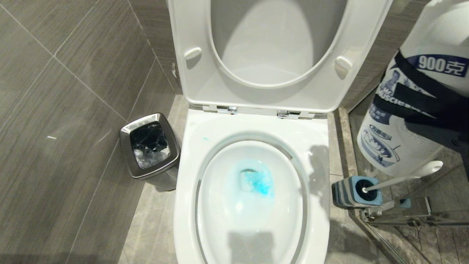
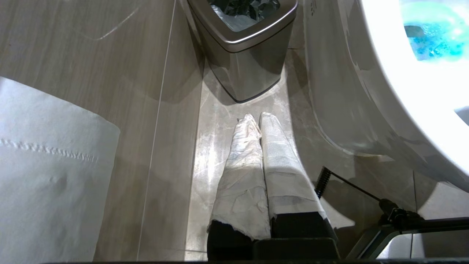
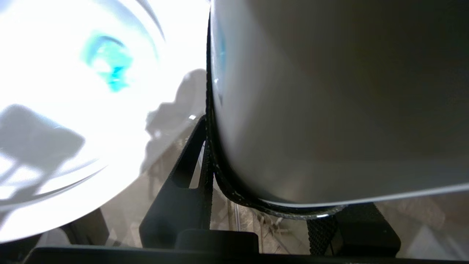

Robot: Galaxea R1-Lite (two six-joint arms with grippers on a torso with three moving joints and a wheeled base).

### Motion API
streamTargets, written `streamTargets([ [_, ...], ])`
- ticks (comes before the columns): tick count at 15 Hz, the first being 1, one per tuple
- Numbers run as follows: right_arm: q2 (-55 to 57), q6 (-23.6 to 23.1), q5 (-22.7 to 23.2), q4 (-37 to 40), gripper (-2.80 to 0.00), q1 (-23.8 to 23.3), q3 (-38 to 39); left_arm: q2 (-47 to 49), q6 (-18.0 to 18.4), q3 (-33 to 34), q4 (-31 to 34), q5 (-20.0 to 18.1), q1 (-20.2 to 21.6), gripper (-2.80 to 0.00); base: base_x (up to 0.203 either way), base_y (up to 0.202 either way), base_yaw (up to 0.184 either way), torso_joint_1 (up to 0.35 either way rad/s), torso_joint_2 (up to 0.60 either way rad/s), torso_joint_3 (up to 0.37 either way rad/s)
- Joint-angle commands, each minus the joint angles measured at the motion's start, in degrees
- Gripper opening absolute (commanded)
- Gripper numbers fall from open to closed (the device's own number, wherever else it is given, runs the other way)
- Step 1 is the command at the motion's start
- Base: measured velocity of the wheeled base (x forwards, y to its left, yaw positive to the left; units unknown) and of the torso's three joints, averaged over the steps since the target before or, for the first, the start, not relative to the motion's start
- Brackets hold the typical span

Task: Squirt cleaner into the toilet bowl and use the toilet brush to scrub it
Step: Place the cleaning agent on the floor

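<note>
You had the right gripper [image 1: 436, 113] at the right edge of the head view, its jaws clamped on a big white cleaner bottle [image 1: 410, 110] with a black strap around it, held above the floor beside the toilet. The cleaner [image 1: 258, 181] lay as a turquoise pool at the bottom of the toilet bowl [image 1: 253, 212]. The toilet brush [image 1: 403, 178] stood in its blue-grey holder [image 1: 348, 190] — right of the bowl, under the bottle. Your left gripper [image 2: 253, 119] hung low near the steel bin [image 2: 245, 55], its wrapped fingers together and holding nothing.
</note>
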Motion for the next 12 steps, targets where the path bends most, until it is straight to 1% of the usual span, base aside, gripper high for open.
streamTargets([
  [1,-8.0,0.1,-5.0,-5.2,-2.8,0.0,8.7,0.0,0.0,0.0,0.0,0.0,0.0,-2.8,0.0,0.0,0.0,0.0,0.0,0.0],
  [2,-10.7,0.1,-7.0,-7.9,-2.8,-0.1,12.4,0.0,0.0,0.1,0.0,0.0,0.1,-2.8,0.0,0.0,0.0,0.0,0.0,0.0],
  [4,-14.5,0.4,-8.8,-10.0,-2.8,-0.5,17.5,0.0,0.0,0.0,0.0,0.0,0.0,-2.8,0.0,0.0,0.0,0.0,0.0,0.0],
  [6,-17.1,3.0,-8.4,-11.6,-2.8,-1.8,24.2,0.0,0.0,0.0,0.0,0.0,0.1,-2.8,0.0,0.0,0.0,0.0,0.0,0.0],
  [8,-20.2,3.2,-7.4,-14.4,-2.8,-2.4,29.2,0.0,0.0,0.0,0.0,0.0,0.1,-2.8,0.0,0.0,0.0,0.0,0.0,0.0],
  [10,-19.7,2.9,-7.1,-14.7,-2.8,-4.9,28.9,0.0,0.0,0.0,0.0,0.0,0.1,-2.8,0.0,0.0,0.0,0.0,0.0,0.0],
  [12,-16.2,2.6,-6.1,-14.8,-2.8,-7.5,26.7,0.0,0.0,0.0,0.0,0.0,0.0,-2.8,0.0,0.0,0.0,0.0,0.0,0.0],
])
